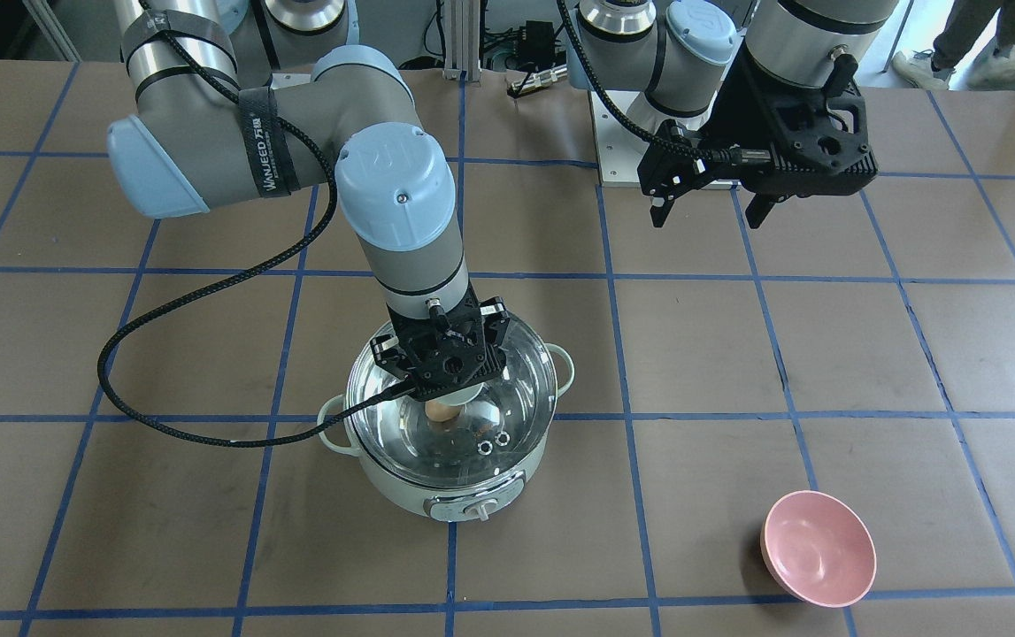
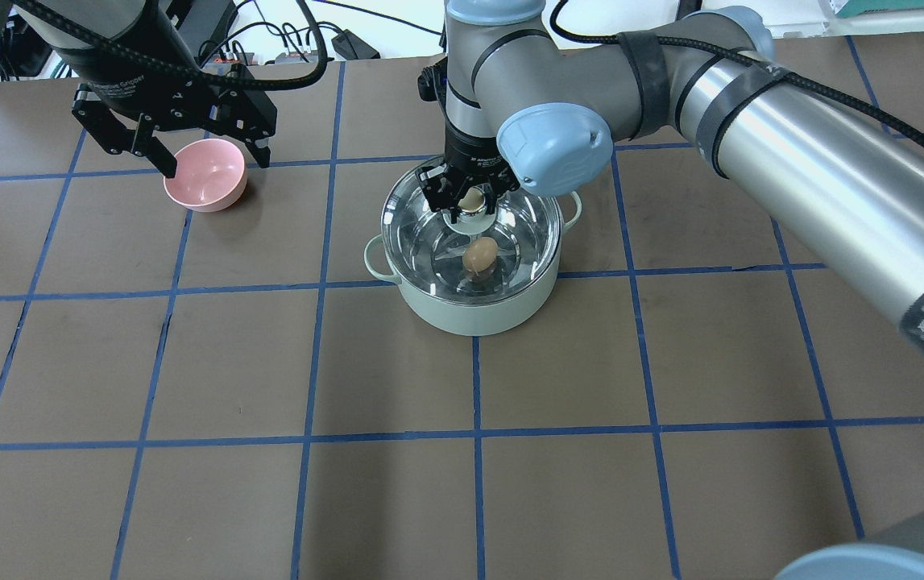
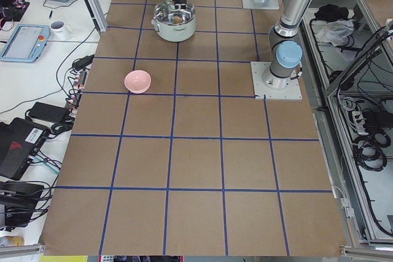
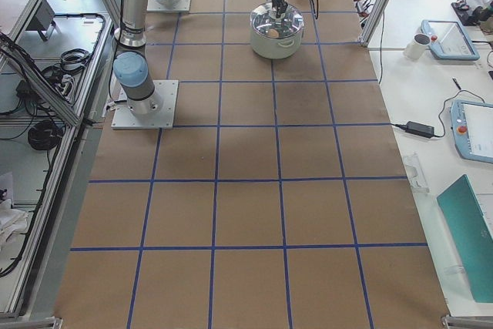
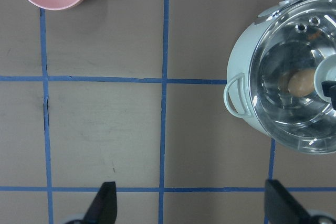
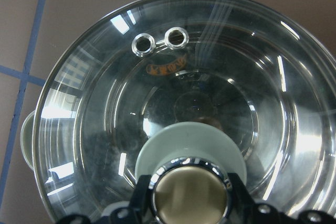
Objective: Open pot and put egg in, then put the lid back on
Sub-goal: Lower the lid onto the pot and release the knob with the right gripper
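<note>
The mint-green pot (image 2: 478, 310) stands mid-table, its control knob (image 1: 477, 509) facing away from the robot. The clear glass lid (image 1: 507, 389) lies over its rim, vent holes (image 6: 160, 39) showing. The tan egg (image 2: 480, 255) lies inside on the steel bottom, seen through the glass, also in the left wrist view (image 5: 300, 83). My right gripper (image 2: 471, 203) stands straight down over the lid, shut on its beige knob (image 6: 190, 195). My left gripper (image 2: 217, 165) hangs open and empty above the table, away from the pink bowl.
A pink bowl (image 1: 818, 548) sits on the robot's left side of the table, apart from the pot. The right arm's black cable (image 1: 206, 292) loops low over the brown tabletop next to the pot. Blue tape lines grid the surface.
</note>
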